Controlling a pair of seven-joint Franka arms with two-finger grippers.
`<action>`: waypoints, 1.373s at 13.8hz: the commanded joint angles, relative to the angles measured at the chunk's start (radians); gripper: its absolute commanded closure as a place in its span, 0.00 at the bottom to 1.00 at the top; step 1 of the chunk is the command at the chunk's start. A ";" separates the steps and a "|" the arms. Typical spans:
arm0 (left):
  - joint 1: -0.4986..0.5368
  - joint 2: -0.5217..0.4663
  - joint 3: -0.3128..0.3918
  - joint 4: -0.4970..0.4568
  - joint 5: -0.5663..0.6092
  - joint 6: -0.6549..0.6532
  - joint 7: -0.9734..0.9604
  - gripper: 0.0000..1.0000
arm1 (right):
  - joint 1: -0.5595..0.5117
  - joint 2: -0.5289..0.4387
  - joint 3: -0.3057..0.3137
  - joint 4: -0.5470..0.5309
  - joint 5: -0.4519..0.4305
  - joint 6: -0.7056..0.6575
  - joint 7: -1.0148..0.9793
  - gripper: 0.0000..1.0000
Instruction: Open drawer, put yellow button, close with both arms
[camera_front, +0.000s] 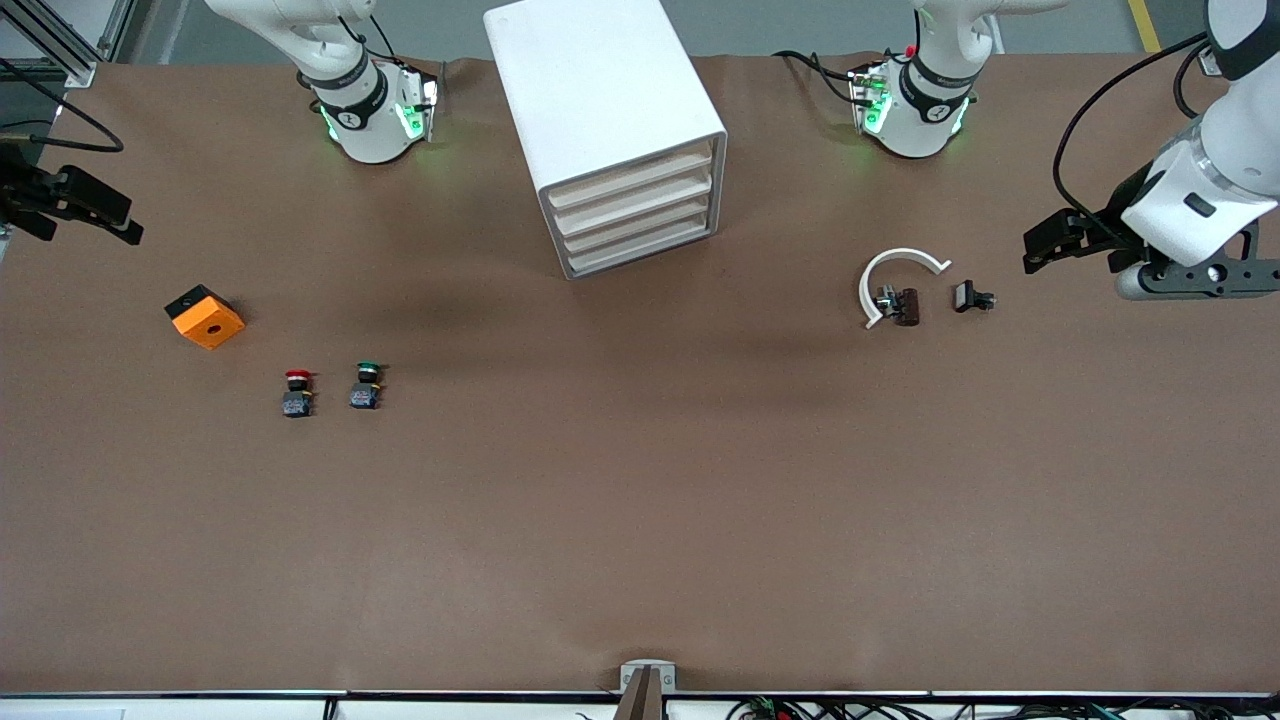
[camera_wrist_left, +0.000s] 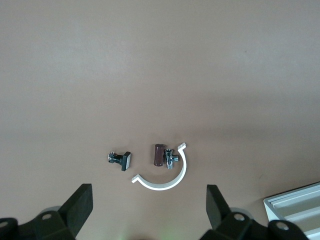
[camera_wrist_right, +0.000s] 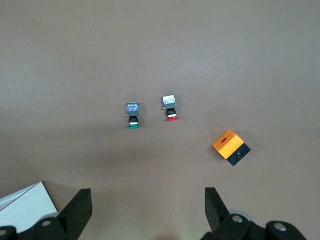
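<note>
Drawer (camera_front: 630, 175), top of three in one white cabinet (camera_front: 590, 80) midway along the robots' table edge, sat shut.
Two grippers hung wide open, empty: left gripper (camera_front: 1040, 248) (camera_wrist_left: 148, 210) by its end edge over one white arc (camera_front: 890, 262) (camera_wrist_left: 167, 184); right gripper (camera_front: 120, 225) (camera_wrist_right: 147, 207) by its end edge, near one orange block (camera_front: 205, 317) (camera_wrist_right: 227, 141), one red-capped button (camera_front: 297, 393) (camera_wrist_right: 170, 108) and one green-capped button (camera_front: 366, 385) (camera_wrist_right: 132, 115).

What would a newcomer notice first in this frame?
The big white cabinet stands between the two arm bases, all three drawers shut. An orange block lies toward the right arm's end, with the red-capped button and green-capped button beside it. The left gripper and right gripper wait open at the table's ends.
</note>
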 joint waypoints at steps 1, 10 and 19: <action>-0.009 -0.018 0.011 0.008 -0.014 -0.025 0.002 0.00 | -0.009 -0.019 0.016 -0.017 -0.001 0.007 -0.016 0.00; -0.009 -0.012 0.010 0.055 -0.001 -0.076 0.005 0.00 | -0.004 -0.019 0.022 -0.015 0.008 0.019 -0.004 0.00; -0.008 -0.006 0.010 0.073 0.000 -0.071 0.023 0.00 | 0.004 -0.033 0.024 -0.009 0.010 0.036 -0.004 0.00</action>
